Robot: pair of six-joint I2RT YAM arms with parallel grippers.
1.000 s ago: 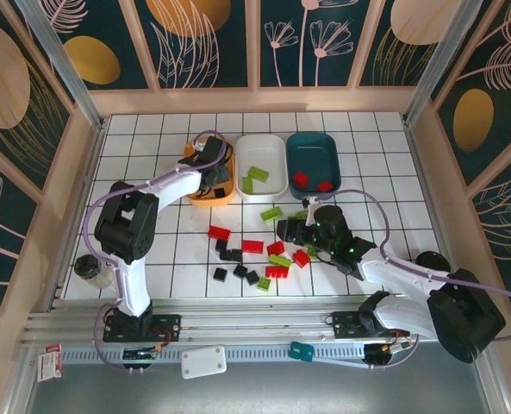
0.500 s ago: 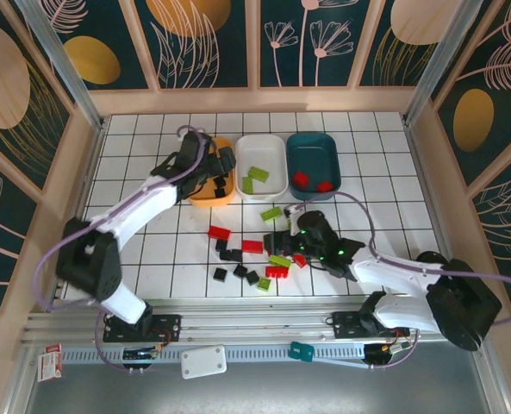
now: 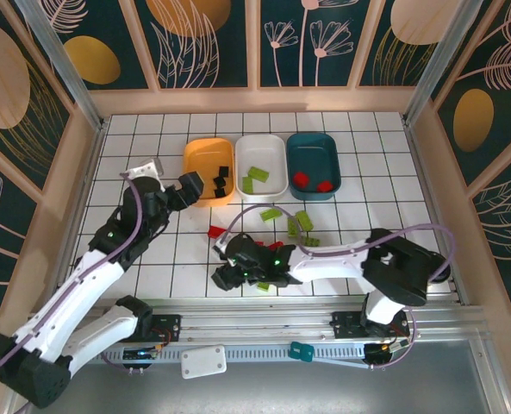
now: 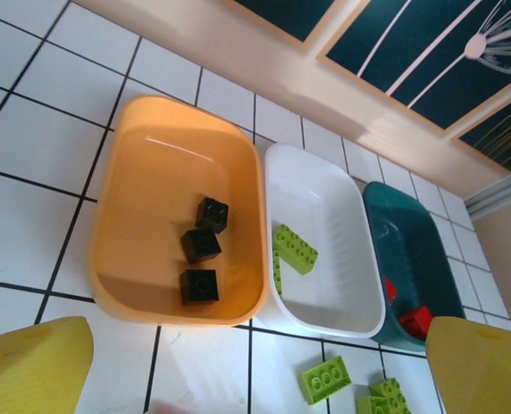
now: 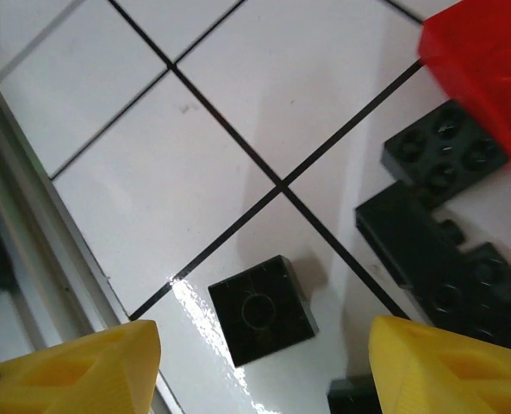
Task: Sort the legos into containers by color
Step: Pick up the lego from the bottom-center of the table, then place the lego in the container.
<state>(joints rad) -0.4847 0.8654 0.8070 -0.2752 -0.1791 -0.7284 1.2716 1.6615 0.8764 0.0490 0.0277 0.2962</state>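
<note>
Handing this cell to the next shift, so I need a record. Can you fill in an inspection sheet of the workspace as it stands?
Surface: white tiled table with black grid lines.
Job's things: orange tray holds three black bricks; white tray holds two green bricks; teal tray holds two red bricks; loose bricks of all three colours lie in front of the trays.
Clutter: white plate and small teal piece on the front ledge.
Grippers: left gripper open and empty, near the orange tray; right gripper open over a loose black brick.
Cables: purple cables loop along both arms.
Surroundings: wood-framed floral wall panels.
</note>
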